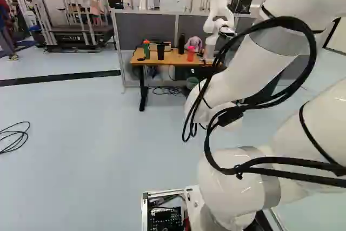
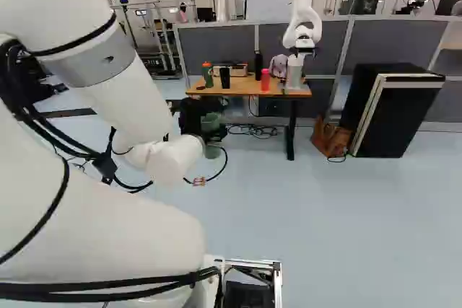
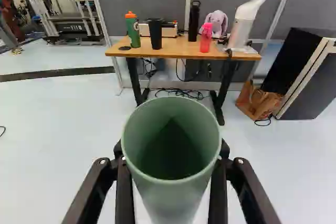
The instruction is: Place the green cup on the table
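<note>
Beyond the gripper [image 2: 208, 135], at twelve o'clock, a wood-topped table [image 3: 176, 52] stands on a pale floor [image 3: 63, 124] before gray partitions [image 3: 147, 3]. On it, running from eleven to one o'clock, are a green bottle [image 3: 134, 34] with an orange cap, a black tumbler [image 3: 156, 36], a black bottle [image 3: 193, 22], a pink bottle [image 3: 205, 40] and a plush toy [image 3: 217, 20], with another robot [image 3: 243, 19] mounted toward one o'clock. A brown bag [image 3: 257, 102] sits beside a large black cabinet [image 3: 290, 59] at two o'clock; gym equipment [image 3: 79, 27] occupies ten. The green cup [image 3: 173, 188] hangs over the floor, well apart from the table, gripped by two fingers pressing from nine and three o'clock. Its mouth opens upward, its long axis close to upright, the body narrowing toward the base.
</note>
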